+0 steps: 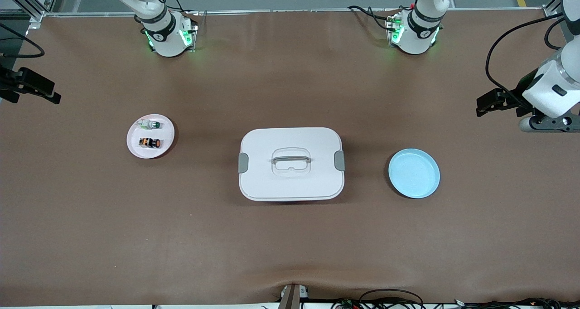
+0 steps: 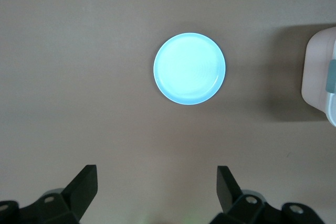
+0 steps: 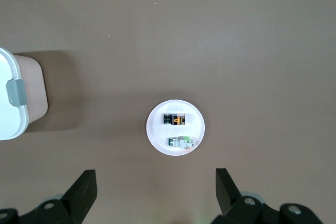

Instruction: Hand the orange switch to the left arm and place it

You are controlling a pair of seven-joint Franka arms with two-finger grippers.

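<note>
The orange switch (image 1: 149,142) (image 3: 174,119) lies on a pale pink plate (image 1: 166,134) (image 3: 157,129) toward the right arm's end of the table. The white box (image 1: 291,182) (image 2: 320,77) (image 3: 8,119) stands mid-table with its lid on. My right gripper (image 3: 155,174) hangs open and empty high over the table beside the pink plate. My left gripper (image 2: 156,174) is open and empty too, high up beside an empty blue plate (image 1: 413,173) (image 2: 189,68). Both grippers show at the edges of the front view; the arms' bases do too.
A whitish switch with a green cap (image 1: 150,125) (image 3: 182,142) shares the pink plate, farther from the front camera than the orange one. My left gripper, a white jointed unit with black parts (image 1: 543,94), juts in at the left arm's end, my black right gripper at the right arm's end.
</note>
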